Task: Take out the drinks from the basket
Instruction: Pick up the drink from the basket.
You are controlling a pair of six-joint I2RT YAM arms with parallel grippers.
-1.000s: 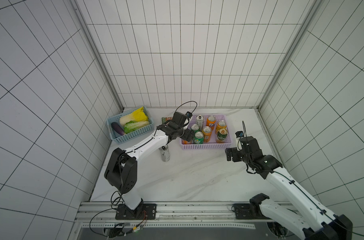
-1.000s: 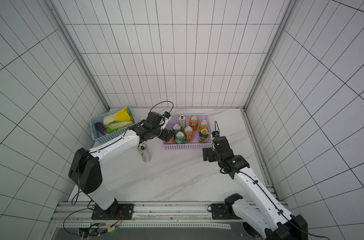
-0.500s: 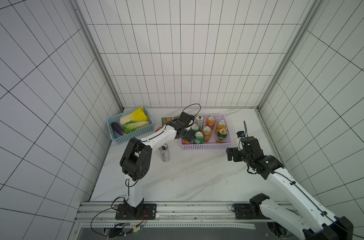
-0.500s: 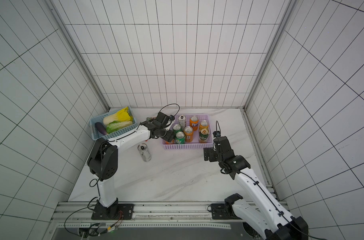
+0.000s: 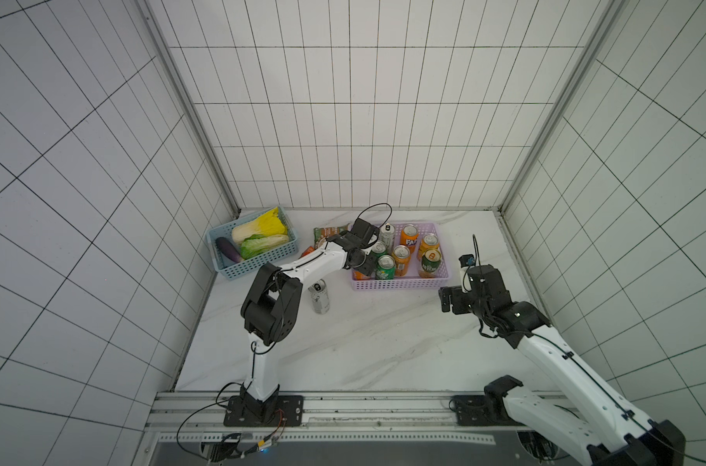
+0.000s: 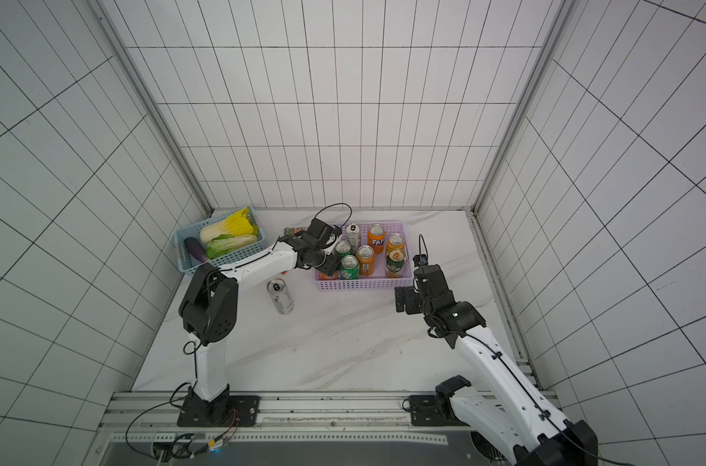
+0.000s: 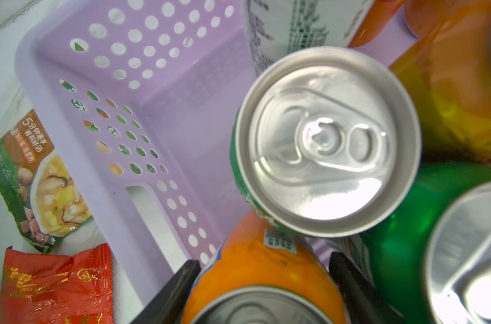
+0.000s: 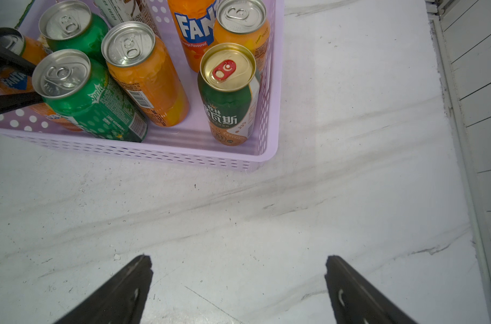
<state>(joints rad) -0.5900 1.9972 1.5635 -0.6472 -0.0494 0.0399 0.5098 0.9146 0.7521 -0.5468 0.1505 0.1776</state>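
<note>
An orange can (image 8: 195,30) is showing "FAN" and "Orange Flavoured"; a green can (image 8: 98,96) is reading "Sprite"; a green packet (image 7: 39,179) is carrying "5分钟".

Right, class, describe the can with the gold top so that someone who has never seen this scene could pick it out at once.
Find the lilac basket on the white marble table. In its corner nearest the open right gripper stands a dark green and orange can. It alone has a gold top with a red tab; the neighbouring cans have silver tops.
</note>
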